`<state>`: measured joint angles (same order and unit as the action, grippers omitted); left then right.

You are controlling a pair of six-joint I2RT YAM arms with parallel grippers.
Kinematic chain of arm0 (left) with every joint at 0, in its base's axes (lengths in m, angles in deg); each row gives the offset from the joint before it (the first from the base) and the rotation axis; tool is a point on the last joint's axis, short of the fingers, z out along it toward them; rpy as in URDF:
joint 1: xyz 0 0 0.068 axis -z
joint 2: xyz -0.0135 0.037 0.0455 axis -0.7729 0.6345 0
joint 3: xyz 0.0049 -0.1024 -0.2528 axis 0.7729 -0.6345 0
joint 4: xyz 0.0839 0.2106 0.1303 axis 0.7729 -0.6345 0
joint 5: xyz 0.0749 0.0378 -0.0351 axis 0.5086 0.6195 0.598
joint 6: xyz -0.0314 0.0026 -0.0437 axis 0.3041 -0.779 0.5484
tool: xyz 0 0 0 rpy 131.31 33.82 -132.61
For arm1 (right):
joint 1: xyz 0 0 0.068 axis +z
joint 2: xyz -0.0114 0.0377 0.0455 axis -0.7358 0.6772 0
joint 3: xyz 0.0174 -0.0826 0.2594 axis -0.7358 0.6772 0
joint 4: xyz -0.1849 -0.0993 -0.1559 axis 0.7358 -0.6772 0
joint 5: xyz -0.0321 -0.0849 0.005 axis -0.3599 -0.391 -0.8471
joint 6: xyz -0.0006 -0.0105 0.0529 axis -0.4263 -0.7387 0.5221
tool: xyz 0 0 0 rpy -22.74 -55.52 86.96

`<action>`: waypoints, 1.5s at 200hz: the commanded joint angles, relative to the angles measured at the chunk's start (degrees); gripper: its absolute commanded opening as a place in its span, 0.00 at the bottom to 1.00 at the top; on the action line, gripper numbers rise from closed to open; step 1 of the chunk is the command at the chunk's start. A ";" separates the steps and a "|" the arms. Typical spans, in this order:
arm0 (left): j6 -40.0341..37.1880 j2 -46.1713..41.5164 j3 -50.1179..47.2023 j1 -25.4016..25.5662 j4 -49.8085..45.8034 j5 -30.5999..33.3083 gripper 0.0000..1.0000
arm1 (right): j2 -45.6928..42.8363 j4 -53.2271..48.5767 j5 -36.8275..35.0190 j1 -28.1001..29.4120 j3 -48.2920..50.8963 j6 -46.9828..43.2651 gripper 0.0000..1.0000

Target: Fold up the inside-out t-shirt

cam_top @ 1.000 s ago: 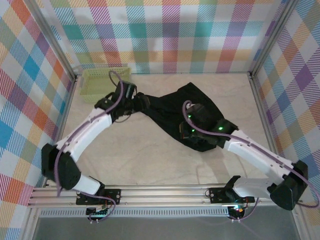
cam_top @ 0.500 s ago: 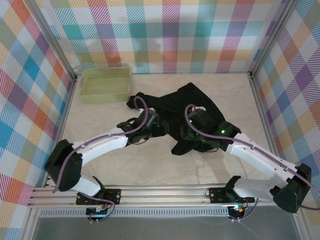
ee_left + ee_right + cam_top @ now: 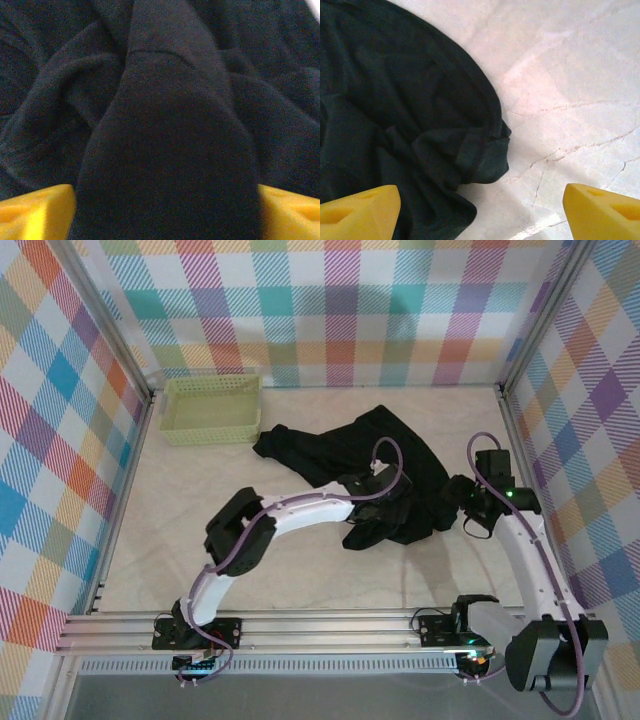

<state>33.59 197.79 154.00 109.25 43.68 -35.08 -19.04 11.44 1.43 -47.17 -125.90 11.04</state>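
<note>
L wrist cam, close up: left gripper (image 3: 162, 215) sits low on the inside-out t-shirt (image 3: 170, 125), yellow fingertips (image 3: 35, 212) spread wide w/ a thick ridge of black cloth humped btwn them; no pinch visible. R wrist cam: right gripper (image 3: 480, 215) also spread wide, nothing btwn, bare table (image 3: 560, 75) below, shirt's rounded edge beside one fingertip. Top cam adds pose: L arm stretches in a long bend to shirt's near-middle; R arm runs up, wrist bent inward, gripper just off shirt's right edge. Shirt lies crumpled. Pale green basket (image 3: 212, 410) is just beyond shirt's far-left tip.
</note>
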 commanded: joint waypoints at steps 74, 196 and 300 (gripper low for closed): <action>6.84 -26.63 -31.52 -5.54 2.98 12.90 0.00 | 10.73 7.84 7.19 9.05 2.87 -1.99 0.77; 15.94 -36.64 -42.02 -12.96 -0.49 18.00 0.00 | 18.50 2.05 -2.09 31.22 4.54 6.72 0.68; 16.19 -48.56 -50.60 -20.21 -1.42 16.64 0.00 | 16.49 1.21 -9.90 32.02 3.74 7.13 0.63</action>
<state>49.57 152.40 105.81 91.13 42.21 -18.29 1.58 14.24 -5.56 -15.49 -121.27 17.94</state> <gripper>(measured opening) 0.074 0.618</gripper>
